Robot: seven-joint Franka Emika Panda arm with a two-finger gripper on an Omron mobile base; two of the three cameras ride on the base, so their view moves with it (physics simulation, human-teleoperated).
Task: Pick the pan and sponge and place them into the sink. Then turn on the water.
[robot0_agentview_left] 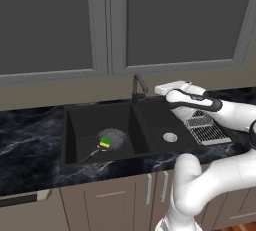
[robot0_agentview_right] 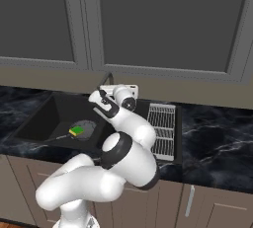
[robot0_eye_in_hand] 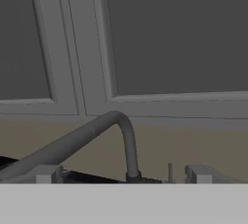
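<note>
pan (robot0_agentview_left: 112, 138) in sink (robot0_agentview_left: 75, 125), handle seemingly toward front-left

Wire dish rack (robot0_agentview_left: 206, 128) lies flat on the sink's black drainboard, right of the basins. Dark curved faucet (robot0_agentview_left: 138, 87) stands at the back edge — spout arched. Grey wall cabinets (robot0_agentview_left: 50, 22) above, doors closed; beige base cabinets (robot0_agentview_left: 107, 202) below.
</note>
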